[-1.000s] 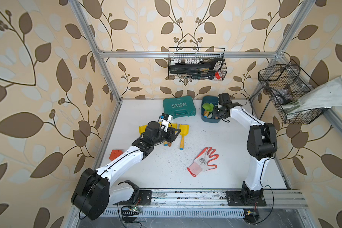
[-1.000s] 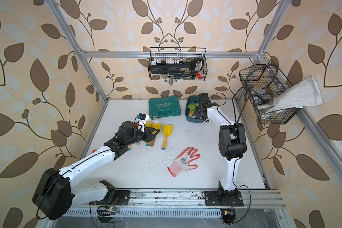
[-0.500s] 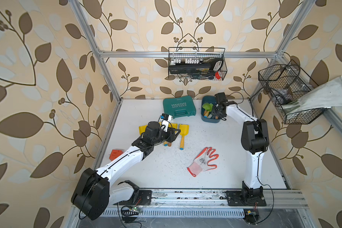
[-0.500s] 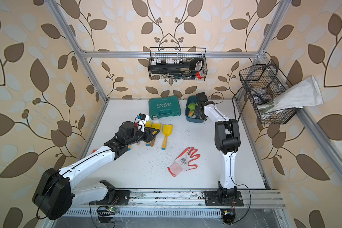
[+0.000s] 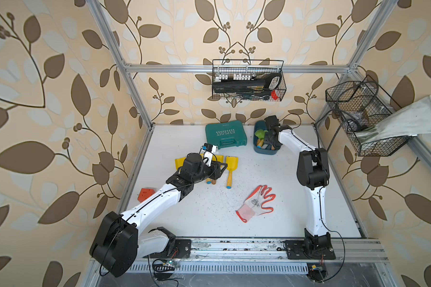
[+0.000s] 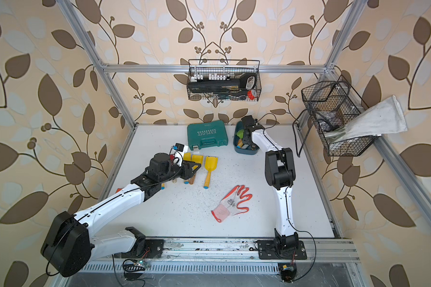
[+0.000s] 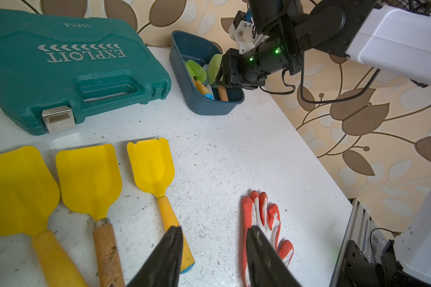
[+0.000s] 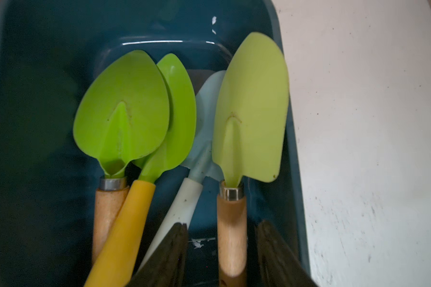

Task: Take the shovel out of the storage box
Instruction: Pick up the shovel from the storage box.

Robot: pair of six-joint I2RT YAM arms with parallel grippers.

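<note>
Storage box: the dark blue, lidless storage box (image 5: 265, 152) stands at the far edge of the table (image 5: 259, 223), toward its far right corner; it shows in both top views (image 6: 245, 152).
Contents: four shovels lie in the box with their blades all toward the same end. Two bright green shovels (image 8: 122, 111) overlap, one with a wooden handle and one with a yellow handle. A white shovel (image 8: 202, 139) lies partly under its neighbours. A pale green shovel (image 8: 251, 111) with a wooden handle lies along one long wall.
Right gripper: the right gripper (image 8: 222, 223) is down inside the storage box. Its jaws are parted, with one finger on each side of the pale green shovel's wooden handle and a gap on both sides, so it is not clamped on it.
Left gripper: the left gripper (image 7: 213, 231) hangs over the table left of its middle. Its jaws are spread, with nothing between them.
Yellow shovels: several yellow shovels (image 7: 90, 179) lie side by side on the table by the left gripper, their blades toward the teal case.
Teal case: the closed teal case (image 5: 225, 134), lettered EXPLOIT, lies at the far edge, just beside the storage box on its left.
Glove: a white and orange glove (image 5: 258, 202) lies flat near the table's middle, apart from the shovels.
Wire baskets: black wire baskets (image 5: 249, 84) hang on the back and right walls.
</note>
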